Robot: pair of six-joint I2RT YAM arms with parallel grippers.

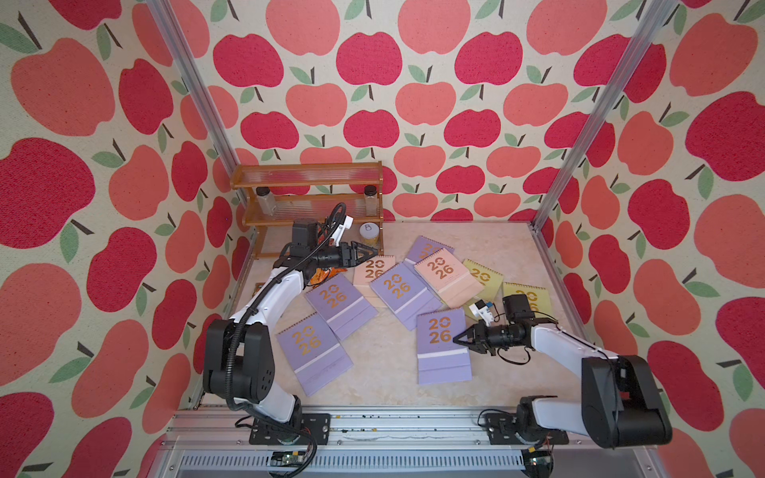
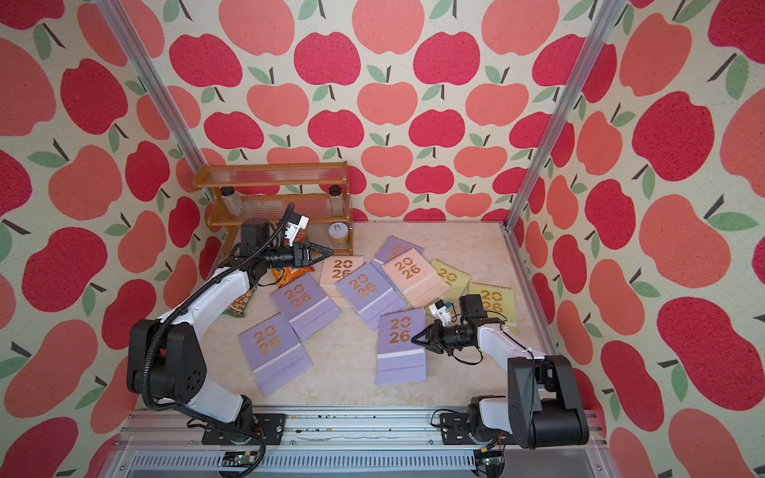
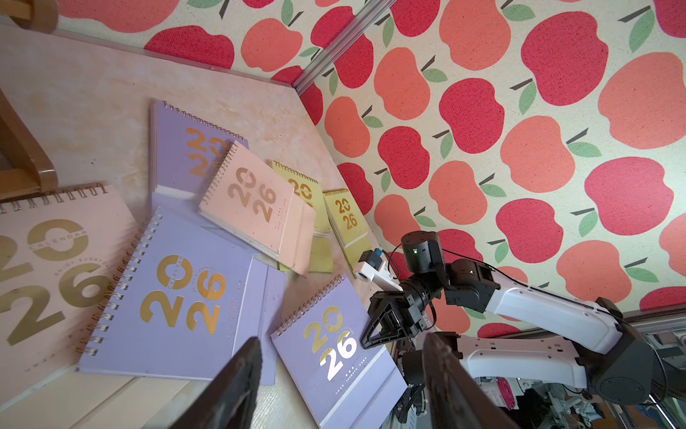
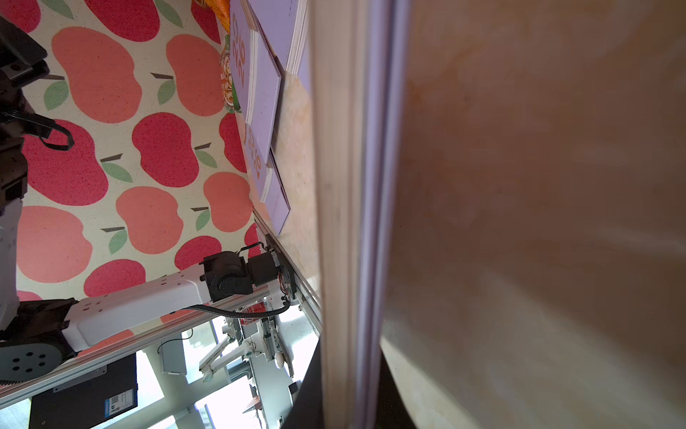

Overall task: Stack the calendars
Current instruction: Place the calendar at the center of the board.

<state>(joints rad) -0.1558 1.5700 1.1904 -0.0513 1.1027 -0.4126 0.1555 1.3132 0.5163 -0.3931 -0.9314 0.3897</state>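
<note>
The calendars (image 1: 398, 289) lie scattered and overlapping on the worktop (image 1: 385, 372), from left to far right. The right hand (image 1: 456, 339) is closed on the right edge of the near lilac calendar (image 1: 443, 364). The left hand (image 1: 374, 251) hovers open and empty at far left. Each calendar looks light, stiff-backed and smooth, so a pinch at a free edge suits, clear of the wire binding (image 1: 439, 311).

Apple-print walls (image 1: 414, 103), red and coral fruit with green leaves on cream cloth, closed in three sides, joined by bare aluminium posts (image 1: 198, 82). The counter (image 1: 385, 372) was pale marbled beige, evenly lit. A brown wooden rack (image 1: 306, 169) stood in the far left corner with two dark-lidded jars (image 1: 265, 200) on its middle shelf. A grooved metal rail (image 1: 393, 426) ran along the near edge. The right wrist view showed bright daylight (image 4: 222, 405) beyond the rail.
</note>
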